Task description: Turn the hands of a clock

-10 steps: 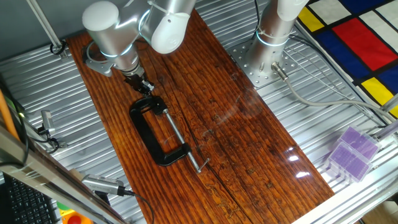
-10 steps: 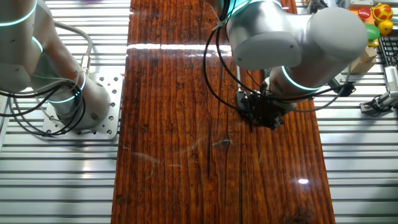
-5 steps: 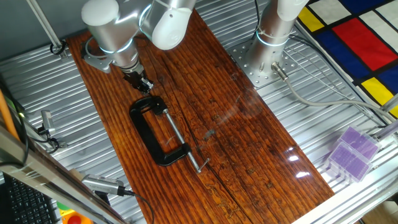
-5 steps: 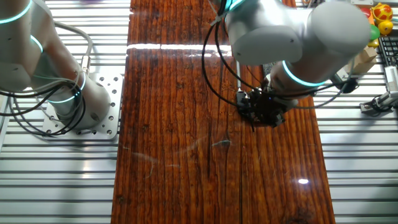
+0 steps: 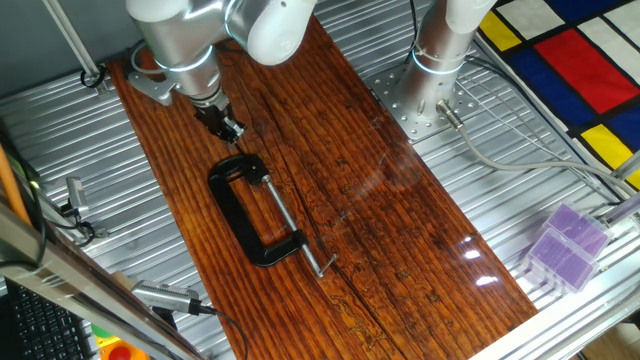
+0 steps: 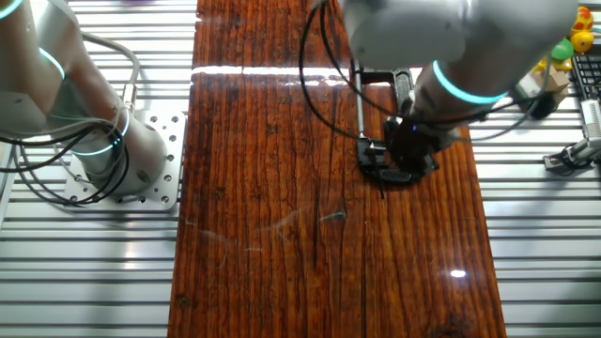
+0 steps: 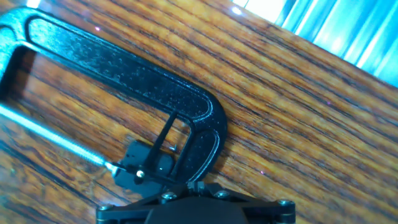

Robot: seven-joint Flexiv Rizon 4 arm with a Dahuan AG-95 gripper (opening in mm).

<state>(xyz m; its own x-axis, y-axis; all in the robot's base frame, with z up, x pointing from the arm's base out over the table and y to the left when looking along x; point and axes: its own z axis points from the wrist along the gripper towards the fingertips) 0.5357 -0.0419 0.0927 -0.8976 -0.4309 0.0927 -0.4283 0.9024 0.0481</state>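
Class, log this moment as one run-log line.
gripper: above clamp end, jaws unclear | C-clamp: flat on wooden board | clock: not discernible

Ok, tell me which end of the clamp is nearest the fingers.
The clamp end where the screw tip presses. The fingers hang just past it, apart from it. The opposite end carries the crossbar handle, far down the board.

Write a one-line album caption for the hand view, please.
Looking down from the robot's hand at a black C-clamp lying on the wooden table, something small and dark in its jaw.
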